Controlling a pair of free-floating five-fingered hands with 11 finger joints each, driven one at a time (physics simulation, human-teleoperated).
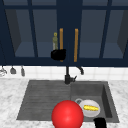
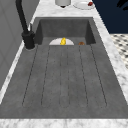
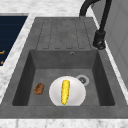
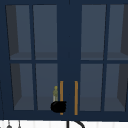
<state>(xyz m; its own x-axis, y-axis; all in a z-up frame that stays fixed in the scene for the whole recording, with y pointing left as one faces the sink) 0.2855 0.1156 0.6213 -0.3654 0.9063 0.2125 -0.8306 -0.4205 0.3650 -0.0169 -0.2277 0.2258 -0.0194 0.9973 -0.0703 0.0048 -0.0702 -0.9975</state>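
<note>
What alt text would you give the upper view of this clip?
The left hand sits at the lower end of the left orange cabinet handle, on a dark blue glass-fronted wall cabinet. A second orange handle stands to its right, and a small bottle shows behind the glass.

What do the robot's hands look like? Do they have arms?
They are plain black all over, like shadows shaped a bit like people's hands. The left hand looks like a rounded black blob up by the cabinet, and it shows in the upper view too. The right hand is a blocky black shape at the sink's front edge. No arms, sleeves, cables or markings show on them.
</note>
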